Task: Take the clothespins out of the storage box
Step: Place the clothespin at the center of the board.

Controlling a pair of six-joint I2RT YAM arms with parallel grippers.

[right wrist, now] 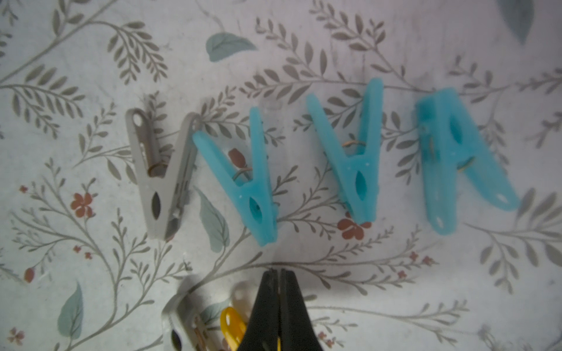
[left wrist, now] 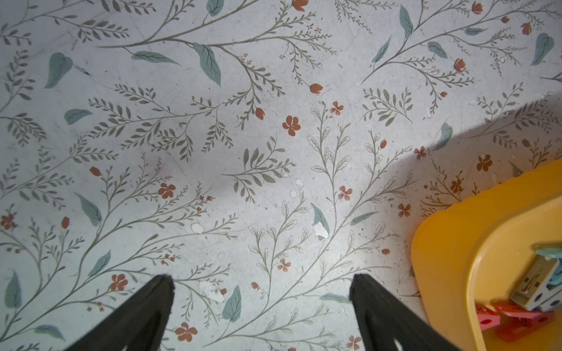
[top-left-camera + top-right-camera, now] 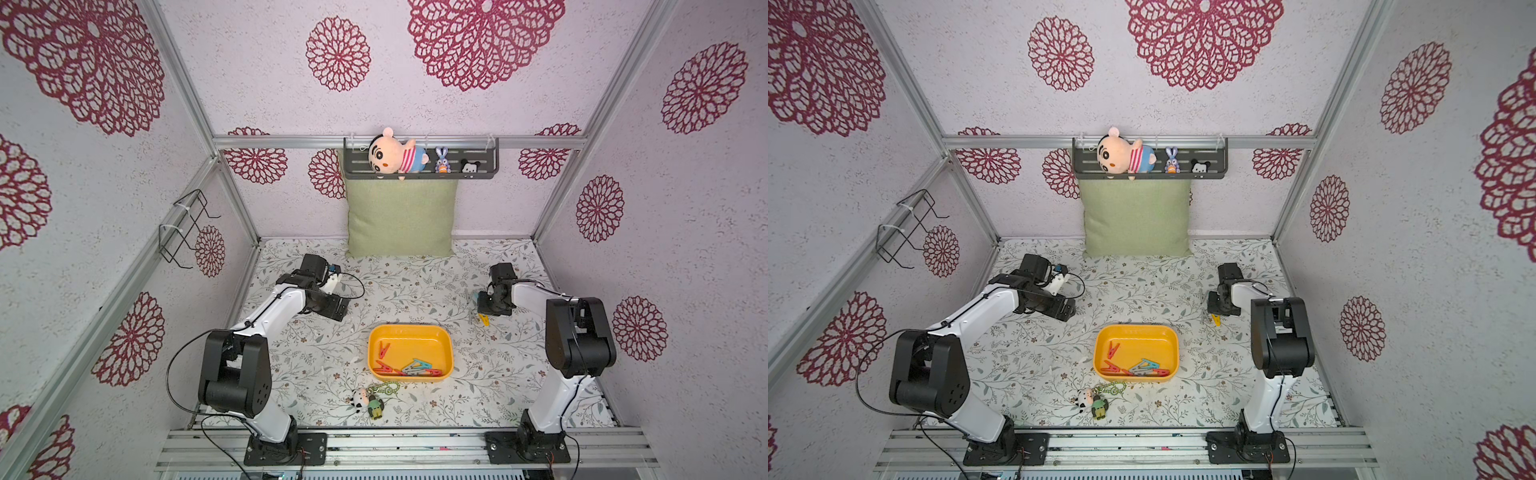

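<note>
Clothespins (image 3: 409,368), red, teal and grey, lie heaped in yellow storage box (image 3: 409,328); loose clothespins (image 1: 359,164) rest outside. Light, stiff, slick plastic, probably best pinched across both legs. Left gripper (image 2: 261,277) gapes wide, empty; right gripper (image 1: 278,272) is pressed closed.

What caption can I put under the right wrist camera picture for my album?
One grey clothespin and three blue clothespins lined up on the flowery table before the shut right gripper.

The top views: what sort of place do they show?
Probably a robot test booth dressed like a home. An aluminium frame carries flowered wallpaper. The left arm and right arm are bolted to a front rail. A green cushion leans under a shelf of plush toys.
</note>
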